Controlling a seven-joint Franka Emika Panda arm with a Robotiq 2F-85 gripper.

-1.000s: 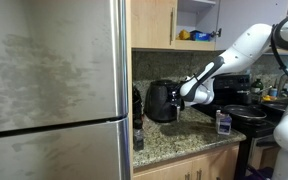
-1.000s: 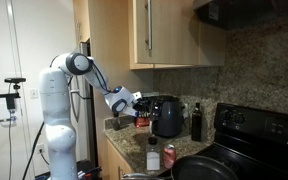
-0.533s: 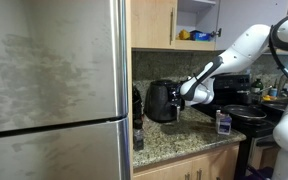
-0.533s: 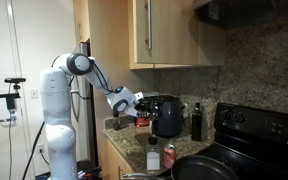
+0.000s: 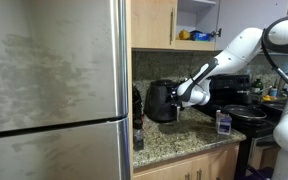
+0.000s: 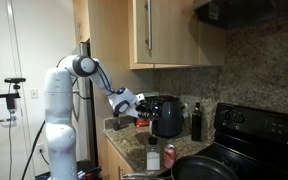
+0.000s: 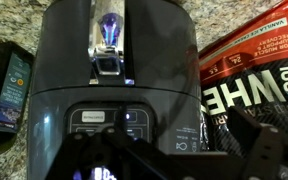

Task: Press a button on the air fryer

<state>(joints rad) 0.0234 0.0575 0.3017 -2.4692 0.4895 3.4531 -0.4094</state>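
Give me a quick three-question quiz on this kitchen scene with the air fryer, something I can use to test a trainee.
1. True or false: the end effector points at the front of the air fryer.
2. In the wrist view, what lies at the picture's right, beside the air fryer? A) a bag printed WHEY B) a kettle C) a bunch of bananas
3. Fill in the gap: the air fryer stands on a speckled stone ____.

Key: 1 true; 2 A; 3 countertop.
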